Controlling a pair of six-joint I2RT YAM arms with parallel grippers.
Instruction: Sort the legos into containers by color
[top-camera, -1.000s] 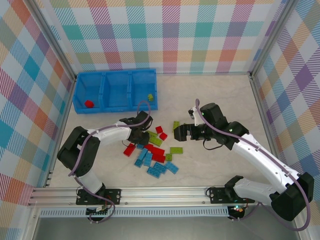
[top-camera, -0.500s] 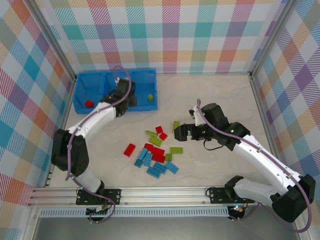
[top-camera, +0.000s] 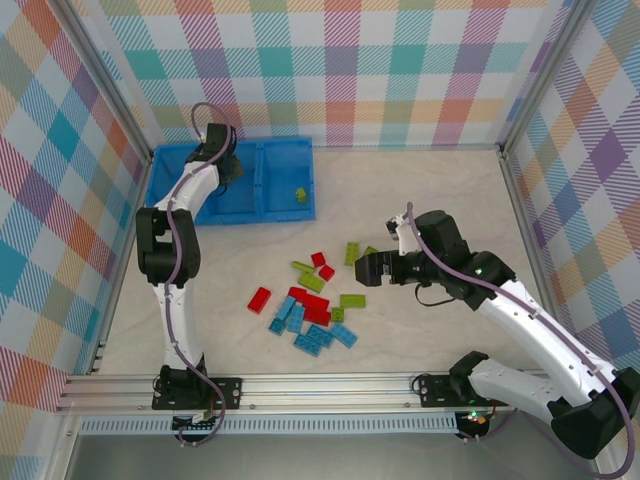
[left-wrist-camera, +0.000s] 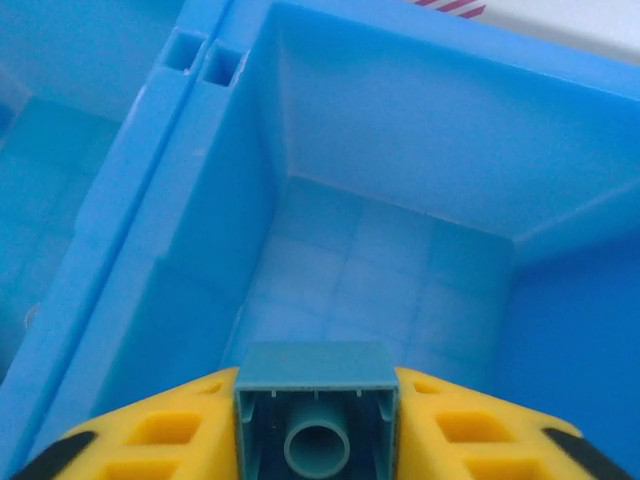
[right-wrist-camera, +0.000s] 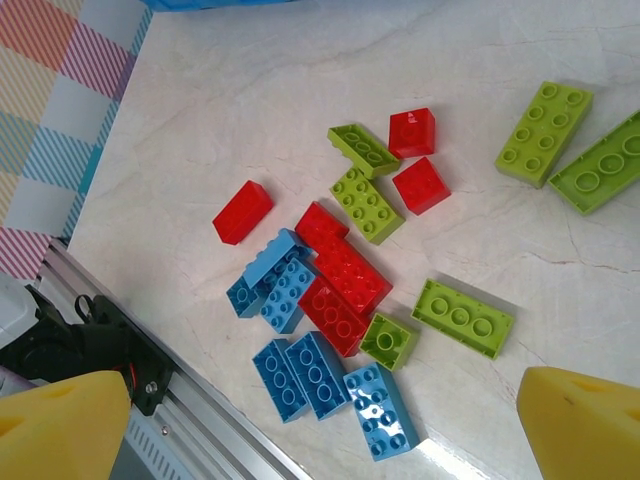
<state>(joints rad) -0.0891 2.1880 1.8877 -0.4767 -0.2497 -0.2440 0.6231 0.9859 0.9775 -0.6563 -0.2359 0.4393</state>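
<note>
Three joined open-top bins of bright blue plastic (top-camera: 260, 215) have been reached by the left gripper (left-wrist-camera: 316, 395), which a second ago was at the loose bricks (top-camera: 310, 300) of red, lime green and light blue plastic. Release into the bare middle bin directly beneath the fingers is judged to be next. A small light blue plastic brick (left-wrist-camera: 316, 420) is clamped between the pads, hollow underside turned back toward the wrist. It appears square, so no long axis can be told. The right gripper (right-wrist-camera: 322, 385) is spread wide and empty above the loose bricks.
</note>
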